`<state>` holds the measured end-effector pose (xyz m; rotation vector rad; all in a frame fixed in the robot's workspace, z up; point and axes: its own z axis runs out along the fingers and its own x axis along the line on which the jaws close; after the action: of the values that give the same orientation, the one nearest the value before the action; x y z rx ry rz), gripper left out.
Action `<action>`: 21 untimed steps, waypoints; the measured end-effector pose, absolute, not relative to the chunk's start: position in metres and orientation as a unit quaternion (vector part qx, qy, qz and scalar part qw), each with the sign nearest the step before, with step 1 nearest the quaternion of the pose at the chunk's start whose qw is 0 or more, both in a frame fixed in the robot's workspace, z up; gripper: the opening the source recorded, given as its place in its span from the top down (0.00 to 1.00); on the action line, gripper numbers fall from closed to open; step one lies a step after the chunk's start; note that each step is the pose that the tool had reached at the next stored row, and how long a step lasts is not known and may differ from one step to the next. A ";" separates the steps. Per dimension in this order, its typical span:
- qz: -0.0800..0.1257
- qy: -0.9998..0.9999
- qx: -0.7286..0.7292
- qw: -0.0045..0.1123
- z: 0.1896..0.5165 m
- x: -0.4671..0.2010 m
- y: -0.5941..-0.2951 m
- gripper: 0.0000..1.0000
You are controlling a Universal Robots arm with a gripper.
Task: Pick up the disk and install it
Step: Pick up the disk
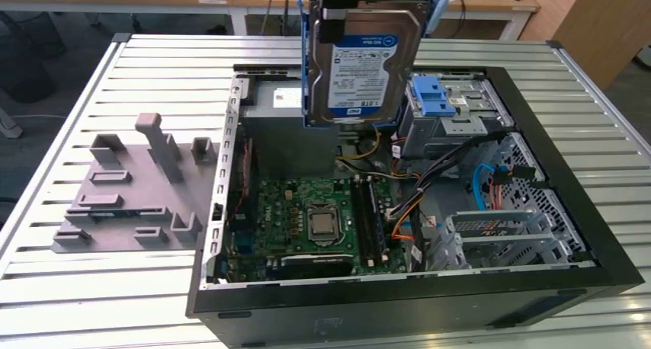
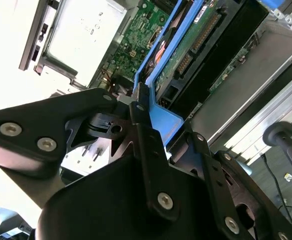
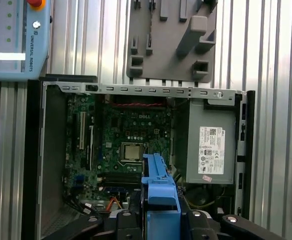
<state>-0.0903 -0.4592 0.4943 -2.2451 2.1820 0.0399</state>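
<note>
The disk hangs upright above the open computer case, with its white-and-blue label facing the exterior camera. My gripper is shut on its upper end, clamping the blue rail frame. In the second wrist view the black fingers close on the blue rail, and the disk's green circuit board faces the camera. In the first wrist view the blue frame stands edge-on between the fingers, over the motherboard.
A drive cage with a bright blue latch piece sits in the case just to the exterior view's right of the disk. The grey power supply box lies beside the motherboard. A grey fixture plate lies on the slatted table.
</note>
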 end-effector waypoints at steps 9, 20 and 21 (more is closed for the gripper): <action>0.013 0.699 -0.715 0.005 0.494 -0.075 -0.459 0.64; 0.013 0.700 -0.714 0.005 0.494 -0.061 -0.460 0.64; 0.013 0.700 -0.714 0.005 0.493 -0.060 -0.460 0.64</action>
<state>-0.0598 -0.4598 0.4935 -2.2341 2.1931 0.0398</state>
